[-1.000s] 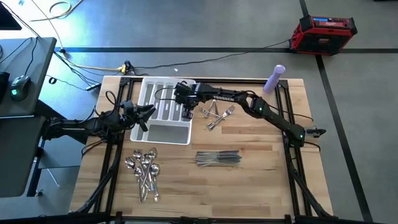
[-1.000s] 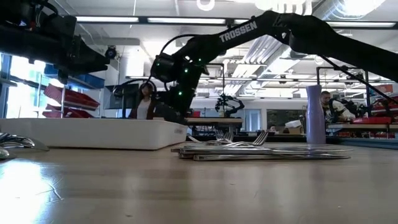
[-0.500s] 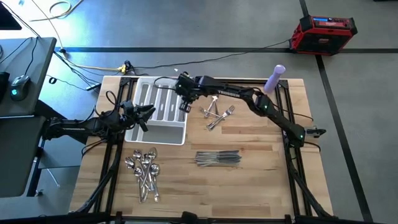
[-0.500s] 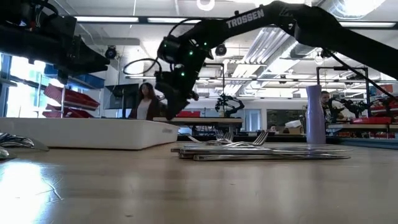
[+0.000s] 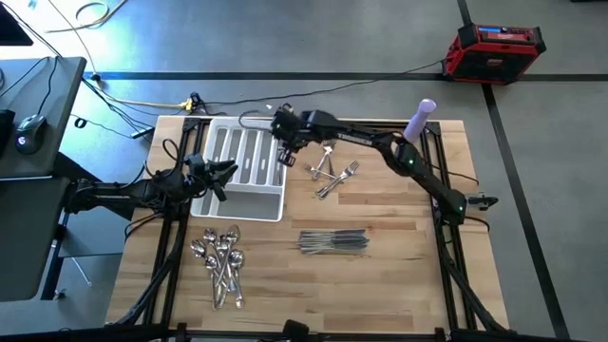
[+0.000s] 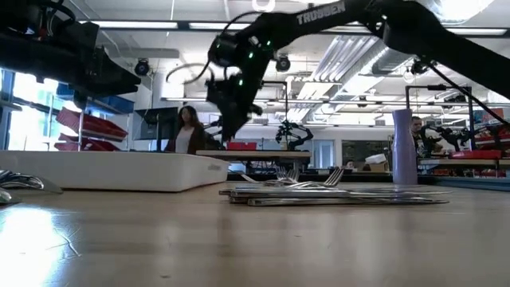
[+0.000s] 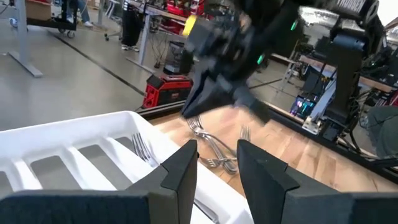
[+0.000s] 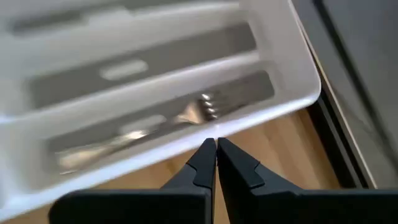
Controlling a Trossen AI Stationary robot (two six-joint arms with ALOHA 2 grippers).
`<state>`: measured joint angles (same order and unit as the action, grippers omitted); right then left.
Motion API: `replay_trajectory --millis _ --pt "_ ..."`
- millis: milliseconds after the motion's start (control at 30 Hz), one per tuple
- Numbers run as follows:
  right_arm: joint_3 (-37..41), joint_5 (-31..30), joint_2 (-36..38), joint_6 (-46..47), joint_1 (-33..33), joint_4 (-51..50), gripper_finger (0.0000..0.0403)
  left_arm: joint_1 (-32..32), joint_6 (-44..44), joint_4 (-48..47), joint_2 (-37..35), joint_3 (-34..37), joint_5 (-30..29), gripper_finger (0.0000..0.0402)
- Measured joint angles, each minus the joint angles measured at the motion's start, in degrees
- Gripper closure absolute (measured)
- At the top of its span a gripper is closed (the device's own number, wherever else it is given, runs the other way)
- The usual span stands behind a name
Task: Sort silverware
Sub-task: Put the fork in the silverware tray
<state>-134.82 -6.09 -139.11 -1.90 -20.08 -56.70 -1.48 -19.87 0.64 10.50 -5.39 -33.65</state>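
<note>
Jaws first: my right gripper point(image 8: 216, 144) has its fingers pressed together with nothing between them, and it hangs above the far right edge of the white tray point(image 5: 218, 204), just over the narrow slot nearest the forks. My left gripper point(image 7: 216, 149) has its fingers partly apart, a gap showing between them, and they hold nothing; it sits at the tray's left side, pointing across it.

One fork point(image 8: 155, 121) lies lengthwise in that outermost narrow compartment of the tray, tines toward the far end (my left wrist view also catches its tines point(image 7: 142, 148) poking up inside the tray). On the bare wood just right of the tray lies a small loose heap of forks point(image 5: 331, 174), crossing one another. Nearer the front edge, a tight bundle of knives point(image 5: 333, 242) lies flat, all running left to right. The spoons point(image 5: 219, 263) are heaped at the front left, below the tray, bowls toward the tray and handles fanned toward the table's front edge.

Farther out, a lilac bottle point(image 5: 419, 120) stands upright at the table's point(image 5: 399, 280) far right corner. Beyond the table, a red case point(image 5: 497, 44) sits on the floor, and a person point(image 6: 185, 127) shows in the room behind.
</note>
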Motion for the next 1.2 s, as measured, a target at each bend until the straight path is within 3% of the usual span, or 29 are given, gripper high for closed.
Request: replay_trajectory --millis 233,400,500,900,1033,1200 --pt "0.0 0.1 7.0 2.0 -1.4 -12.9 0.0403 0.0 -1.9 -0.4 0.0 0.0 2.7 0.0304" --pt "0.6 -2.7 7.4 6.9 -0.5 -24.7 0.0402 0.0 -3.1 -2.8 0.0 0.0 2.8 0.0304" --pt "3.8 -2.4 7.7 10.6 -0.9 -26.5 0.0388 0.0 -4.1 -3.7 0.1 0.0 2.5 0.0304" --pt "21.9 -2.4 7.7 25.2 0.6 -16.8 0.0213 0.0 -7.5 -4.5 0.8 0.1 2.4 0.0304" --pt "25.0 -3.3 7.7 28.0 0.2 -12.9 0.0196 0.0 -7.6 -5.3 1.2 0.1 2.6 0.0304" --pt "27.9 -3.4 7.7 29.2 -1.9 -8.7 0.021 0.0 -8.6 -6.1 1.4 0.1 3.1 0.0304"
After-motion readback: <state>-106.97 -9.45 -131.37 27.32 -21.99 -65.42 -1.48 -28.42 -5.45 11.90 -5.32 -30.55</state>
